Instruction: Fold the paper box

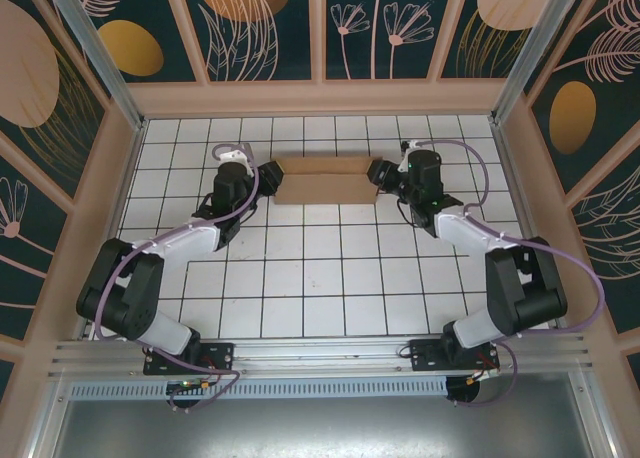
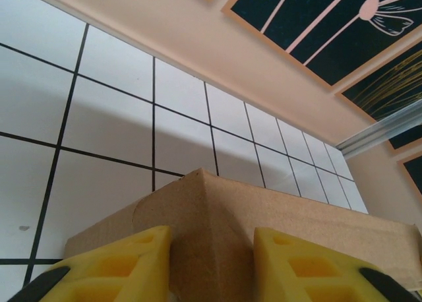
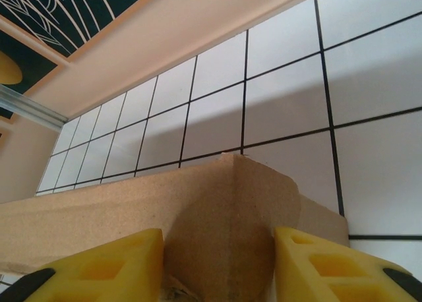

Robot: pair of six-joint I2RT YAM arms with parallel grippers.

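Bench (image 1: 330,288): white tiled; it carries the box at 12 o'clock, far from the arm bases.
Paper box (image 1: 325,181): brown cardboard, partly formed. Likely light, stiff across the panels, yielding at the creases, and prone to sliding or denting.
Left hand (image 1: 265,178): at the box's 9 o'clock end, yellow fingers (image 2: 132,262) astride a folded corner, apparently clamping it.
Right hand (image 1: 379,174): at the 3 o'clock end, holding a corner the same way.
Best hold: the end flaps beside their creases, both ends together.

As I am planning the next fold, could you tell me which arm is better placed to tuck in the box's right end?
Right, probably. The right gripper straddles that end's corner of the box, while the left gripper straddles the opposite end.
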